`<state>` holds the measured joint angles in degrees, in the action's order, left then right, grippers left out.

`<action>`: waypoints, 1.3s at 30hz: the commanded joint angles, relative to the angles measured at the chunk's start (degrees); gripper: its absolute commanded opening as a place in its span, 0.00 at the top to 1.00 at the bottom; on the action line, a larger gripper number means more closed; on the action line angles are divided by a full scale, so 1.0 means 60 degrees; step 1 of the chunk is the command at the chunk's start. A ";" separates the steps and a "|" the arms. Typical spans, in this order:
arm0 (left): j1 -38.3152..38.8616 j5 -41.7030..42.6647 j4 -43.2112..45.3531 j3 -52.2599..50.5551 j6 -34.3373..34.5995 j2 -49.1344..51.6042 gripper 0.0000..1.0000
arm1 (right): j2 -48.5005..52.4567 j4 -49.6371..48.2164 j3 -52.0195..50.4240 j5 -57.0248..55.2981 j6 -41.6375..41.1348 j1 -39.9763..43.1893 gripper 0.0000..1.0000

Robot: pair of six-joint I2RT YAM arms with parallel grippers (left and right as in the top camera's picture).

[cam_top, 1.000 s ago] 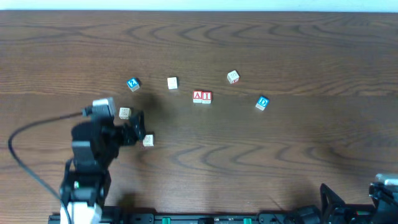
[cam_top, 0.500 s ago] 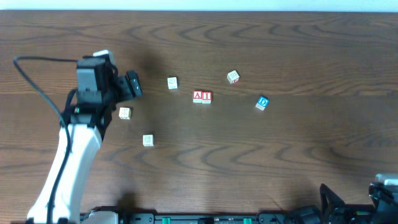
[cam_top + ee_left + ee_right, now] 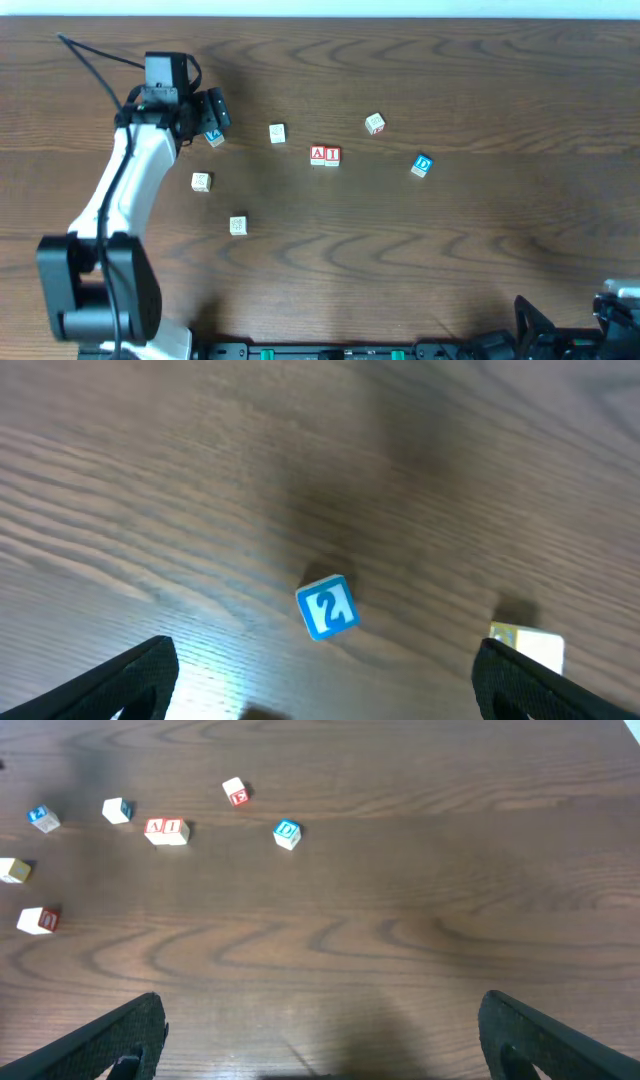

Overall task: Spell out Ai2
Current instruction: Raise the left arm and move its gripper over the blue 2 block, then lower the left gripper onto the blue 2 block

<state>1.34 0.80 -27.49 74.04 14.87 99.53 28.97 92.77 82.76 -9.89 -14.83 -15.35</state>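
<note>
Two claws inspected, both spread fully and both empty. The left claw (image 3: 325,655) stands at the upper left of the overhead view. In the left wrist view its dark fingertips (image 3: 140,670) sit at the lower corners of the frame. The "2" cube (image 3: 327,607) lies on the surface (image 3: 150,480) between them, a little above their line and clear of both. No contact with that cube is visible. Overhead, the claw partly covers it. A pale cube (image 3: 530,648) shows at the lower right of the wrist view, just beside the right-hand fingertip; whether they touch cannot be told. The right claw (image 3: 320,1020) sits at the lower right edge of the overhead view, jaws wide, gripping nothing. The "A" cube (image 3: 318,154) and the "I" cube (image 3: 332,155) rest side by side, touching, near the centre of the overhead frame, with A on the left, well apart from the "2" cube. The blue "D" cube (image 3: 422,165) lies to their right. Other pale cubes (image 3: 374,123) are scattered about the surface.
</note>
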 commanded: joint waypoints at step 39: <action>0.0248 0.0095 -0.0022 0.0455 0.3566 0.1038 0.04 | -0.0022 0.0015 -0.0004 -0.0025 0.0018 -0.0025 0.01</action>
<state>2.50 3.79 -27.66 75.48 33.19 105.49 28.97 92.77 82.76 -9.89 -14.83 -15.35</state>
